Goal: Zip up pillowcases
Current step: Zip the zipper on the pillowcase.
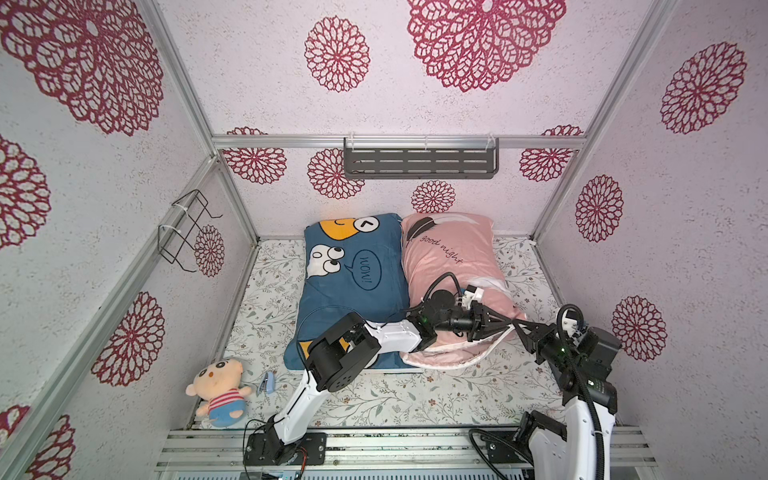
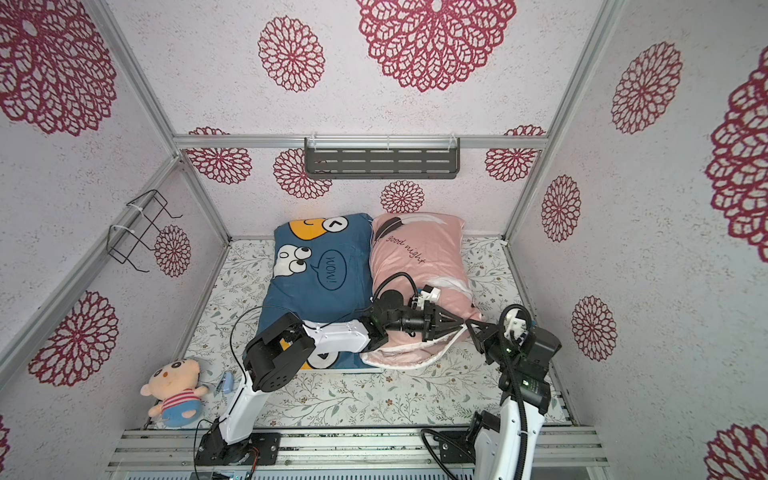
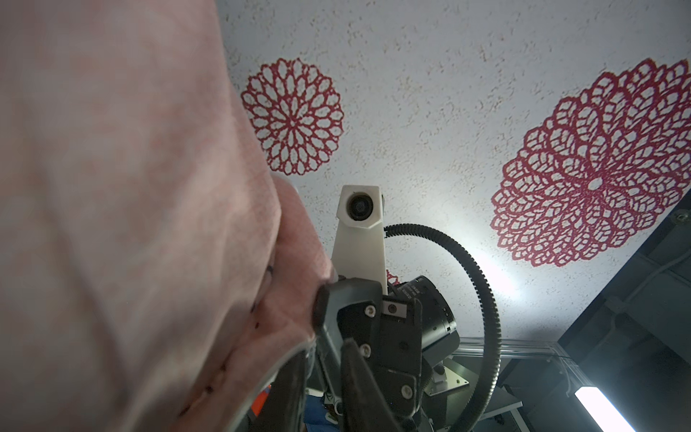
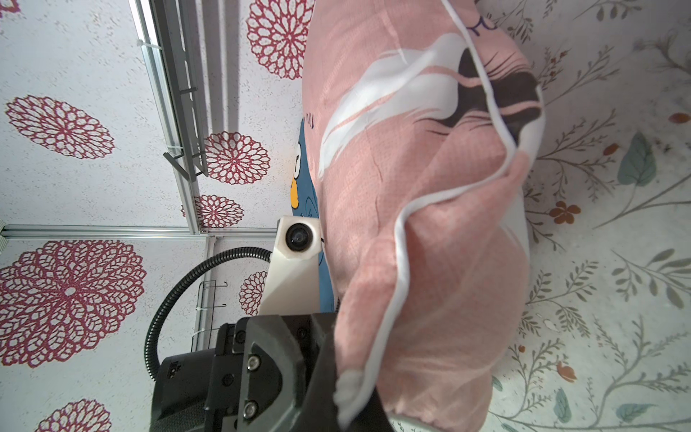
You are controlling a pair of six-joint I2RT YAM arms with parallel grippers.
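Bright even light, fisheye-bent edges, soft shadows, blurry close-up pink pillowcase (image 3: 112, 187).

White textured walls (image 1: 374, 83) on every side, dotted with red lace-like flower medallions (image 1: 336, 54) and framed by aluminium posts (image 1: 180, 83). A grey slotted shelf (image 1: 420, 163) hangs on the back wall and a black wire rack (image 1: 187, 230) on the side wall. A leafy floral sheet (image 1: 415, 399) covers the floor, all brightly lit.

The left arm (image 1: 305, 399) rises from its base, bends at the elbow and reaches sideways, with the left gripper (image 1: 509, 325) level and its fingers drawn nearly together. The right arm (image 1: 582, 419) folds inward. The right gripper (image 1: 520, 326) faces the left one tip to tip, fingers pinched on the pink pillowcase (image 1: 449, 257).
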